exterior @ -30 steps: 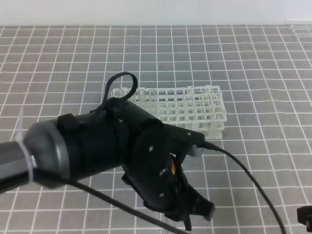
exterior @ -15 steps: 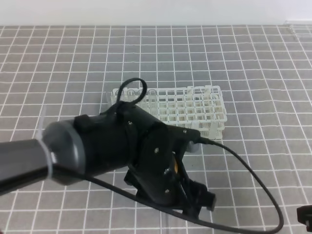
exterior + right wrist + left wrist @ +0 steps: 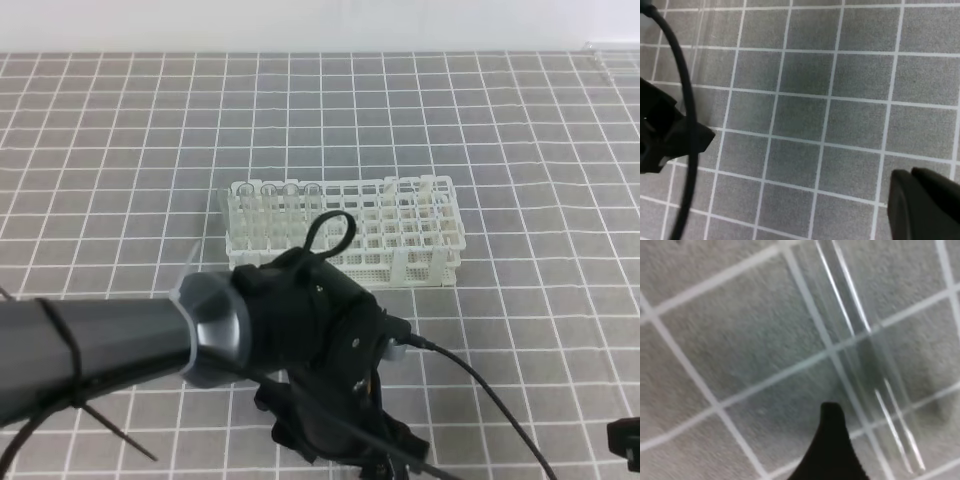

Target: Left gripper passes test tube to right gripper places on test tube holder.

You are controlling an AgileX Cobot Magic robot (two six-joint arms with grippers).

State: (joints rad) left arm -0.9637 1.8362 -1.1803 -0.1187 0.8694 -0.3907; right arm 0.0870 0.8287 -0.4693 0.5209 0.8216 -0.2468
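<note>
In the left wrist view the test tube (image 3: pixel 867 355) lies flat on the grey grid mat, running diagonally from top centre to lower right. A single black fingertip (image 3: pixel 832 440) of my left gripper hovers just left of the tube, close to the mat; no second finger shows. In the high view the left gripper (image 3: pixel 340 450) points down at the front edge and hides the tube. The white test tube holder (image 3: pixel 400 235) stands behind it. Only a black corner of my right gripper (image 3: pixel 625 445) shows at the lower right, and one dark finger (image 3: pixel 922 202) above bare mat.
Several clear tubes (image 3: pixel 268 205) stand upright in the holder's left end. The left arm's black cable (image 3: pixel 490 400) trails across the mat toward the right front. In the right wrist view the same cable (image 3: pixel 685 100) and a black part of the left arm (image 3: pixel 665 132) fill the left side.
My left arm has swung right and lower toward the front edge, uncovering the holder's left end and its tubes. The right gripper has stayed put.
</note>
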